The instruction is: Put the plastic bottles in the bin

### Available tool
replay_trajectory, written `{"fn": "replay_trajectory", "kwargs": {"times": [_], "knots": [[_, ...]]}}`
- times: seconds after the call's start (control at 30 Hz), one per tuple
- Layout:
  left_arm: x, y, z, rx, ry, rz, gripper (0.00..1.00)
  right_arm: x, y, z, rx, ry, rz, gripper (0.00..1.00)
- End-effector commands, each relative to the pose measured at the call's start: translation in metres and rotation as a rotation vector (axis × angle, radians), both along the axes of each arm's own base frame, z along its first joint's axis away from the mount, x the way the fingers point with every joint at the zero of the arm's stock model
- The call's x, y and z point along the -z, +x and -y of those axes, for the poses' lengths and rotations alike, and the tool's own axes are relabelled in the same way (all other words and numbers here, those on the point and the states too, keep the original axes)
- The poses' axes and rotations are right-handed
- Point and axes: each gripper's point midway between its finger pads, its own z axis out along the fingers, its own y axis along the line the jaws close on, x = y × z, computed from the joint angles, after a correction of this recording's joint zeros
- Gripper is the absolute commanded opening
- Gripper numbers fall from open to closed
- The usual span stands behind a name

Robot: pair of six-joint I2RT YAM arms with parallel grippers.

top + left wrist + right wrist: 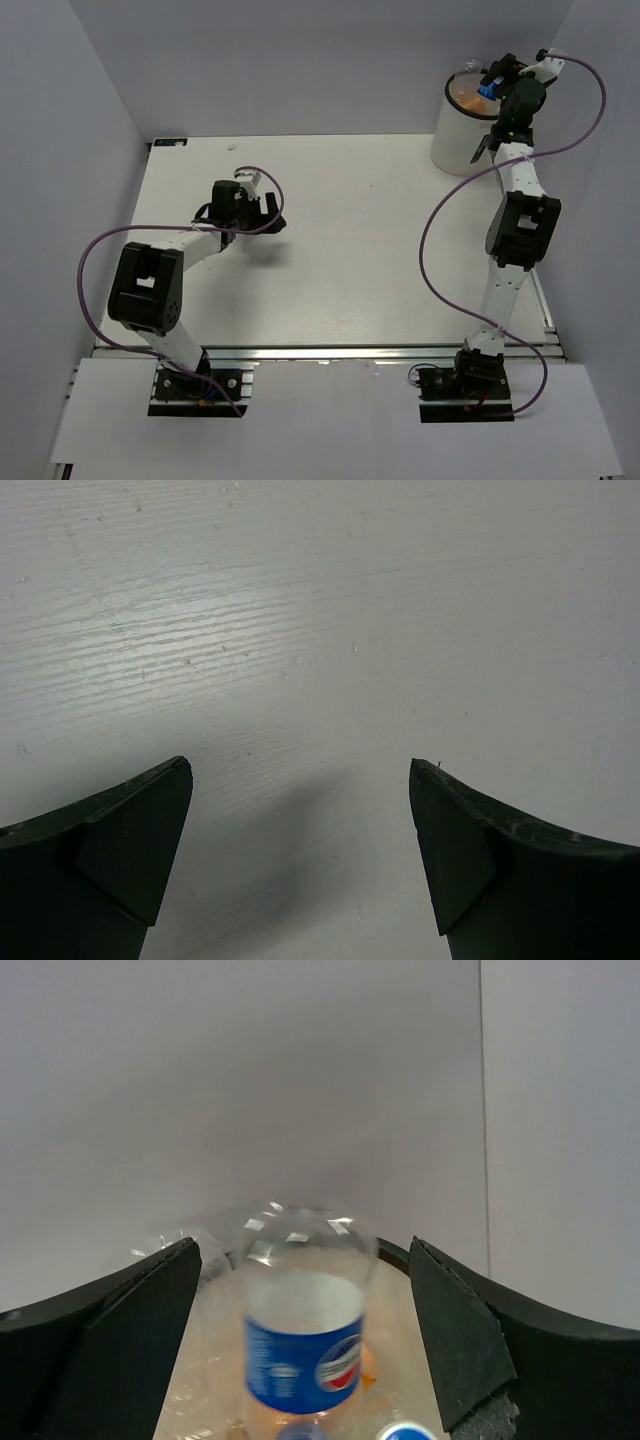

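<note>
2 pincers are gaping wide: left pincer (300,765) empty over the grainy white tabletop (350,630), right pincer (303,1260) over the cylindrical bin (455,135), a clear blue-labelled bottle (303,1360) hanging ungripped, cap-down.

Place: a robot lab cell (not a home or shop).
Walls: plain grey panels (300,60) close it on three sides.
Table: bare white top (350,270), aluminium rail (330,352) at the near edge.
Machines: left arm (150,290) and right arm (520,230) bolted there, with purple cables (422,235).

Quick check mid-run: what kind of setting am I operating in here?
Most likely a lab robot test cell, not a home or shop: a white table boxed in by plain pale walls, with an aluminium rail frame along its near edge.
</note>
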Motion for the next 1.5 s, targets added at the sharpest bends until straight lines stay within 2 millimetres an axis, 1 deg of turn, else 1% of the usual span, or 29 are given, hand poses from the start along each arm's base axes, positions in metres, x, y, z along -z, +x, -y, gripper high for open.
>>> {"fn": "replay_trajectory", "kwargs": {"times": [0.0,0.13,0.17,0.23,0.27,0.33,0.37,0.43,0.47,0.53,0.57,0.6,0.63,0.67,0.7,0.73,0.77,0.8,0.83,0.87,0.9,0.93,0.97,1.03,1.07,1.1,1.23,1.37,1.47], "knots": [[-0.019,0.007,0.000,0.006,-0.012,0.053,0.98,-0.070,-0.022,0.000,0.012,-0.057,0.122,0.89],[-0.024,0.006,0.001,0.005,-0.016,0.064,0.98,-0.107,-0.039,-0.004,0.016,-0.078,0.168,0.90],[-0.024,0.005,0.001,0.005,-0.019,0.064,0.98,-0.122,-0.048,-0.004,0.022,-0.093,0.188,0.89],[-0.028,0.005,0.000,0.001,-0.022,0.072,0.98,-0.137,-0.056,-0.007,0.018,-0.112,0.201,0.89],[-0.029,0.005,0.000,0.000,-0.024,0.076,0.98,-0.150,-0.065,-0.008,0.016,-0.126,0.199,0.89],[-0.034,0.004,0.001,-0.003,-0.031,0.090,0.98,-0.161,-0.076,-0.013,0.004,-0.134,0.183,0.89],[-0.036,0.004,0.000,-0.007,-0.031,0.094,0.98,-0.171,-0.092,-0.016,0.004,-0.132,0.174,0.89],[-0.043,0.005,-0.002,-0.024,-0.036,0.110,0.98,-0.157,-0.106,-0.016,0.013,-0.083,0.100,0.89],[-0.044,0.005,-0.004,-0.035,-0.035,0.113,0.98,-0.146,-0.125,-0.019,0.010,-0.071,0.059,0.89],[-0.049,0.007,-0.007,-0.070,-0.037,0.123,0.98,-0.120,-0.144,-0.026,-0.018,-0.047,-0.003,0.89],[-0.055,0.007,-0.009,-0.085,-0.041,0.135,0.98,-0.131,-0.170,-0.033,-0.029,-0.047,0.017,0.89],[-0.058,0.008,-0.011,-0.101,-0.041,0.141,0.98,-0.074,-0.173,-0.040,-0.068,-0.028,-0.091,0.89],[-0.058,0.008,-0.015,-0.128,-0.039,0.140,0.98,-0.056,-0.183,-0.043,-0.075,-0.009,-0.127,0.89],[-0.062,0.008,-0.017,-0.143,-0.040,0.144,0.98,-0.056,-0.202,-0.047,-0.079,0.007,-0.123,0.89],[-0.068,0.008,-0.019,-0.160,-0.040,0.157,0.98,-0.006,-0.210,-0.052,-0.100,0.044,-0.216,0.89],[-0.068,0.007,-0.025,-0.199,-0.032,0.153,0.98,0.013,-0.221,-0.056,-0.105,0.110,-0.254,0.89],[-0.070,0.007,-0.029,-0.223,-0.028,0.158,0.98,0.014,-0.238,-0.059,-0.102,0.142,-0.252,0.89],[-0.079,0.006,-0.034,-0.248,-0.029,0.179,0.98,0.061,-0.252,-0.065,-0.112,0.194,-0.340,0.89],[-0.080,0.006,-0.042,-0.296,-0.017,0.189,0.98,0.077,-0.262,-0.071,-0.120,0.259,-0.352,0.89],[-0.079,0.003,-0.045,-0.311,-0.010,0.187,0.98,0.081,-0.276,-0.076,-0.132,0.283,-0.339,0.89],[-0.087,0.001,-0.054,-0.356,0.003,0.213,0.98,0.098,-0.285,-0.081,-0.147,0.310,-0.359,0.89],[-0.090,0.002,-0.067,-0.425,0.029,0.228,0.98,0.126,-0.301,-0.085,-0.141,0.354,-0.389,0.89],[-0.091,0.000,-0.075,-0.469,0.040,0.237,0.98,0.136,-0.307,-0.086,-0.138,0.367,-0.394,0.89],[-0.107,-0.002,-0.091,-0.558,0.030,0.283,0.98,0.161,-0.319,-0.087,-0.127,0.383,-0.422,0.89],[-0.105,-0.005,-0.100,-0.602,0.037,0.290,0.98,0.161,-0.320,-0.086,-0.122,0.373,-0.421,0.89],[-0.115,-0.007,-0.106,-0.631,0.010,0.321,0.98,0.164,-0.320,-0.084,-0.110,0.370,-0.435,0.89],[-0.116,-0.012,-0.119,-0.671,0.004,0.337,0.98,0.178,-0.323,-0.077,-0.061,0.375,-0.501,0.89],[-0.111,-0.012,-0.125,-0.688,0.010,0.317,0.98,0.180,-0.320,-0.082,-0.092,0.381,-0.483,0.89],[-0.110,-0.012,-0.125,-0.690,0.004,0.320,0.98,0.181,-0.320,-0.078,-0.069,0.381,-0.469,0.90]]}}
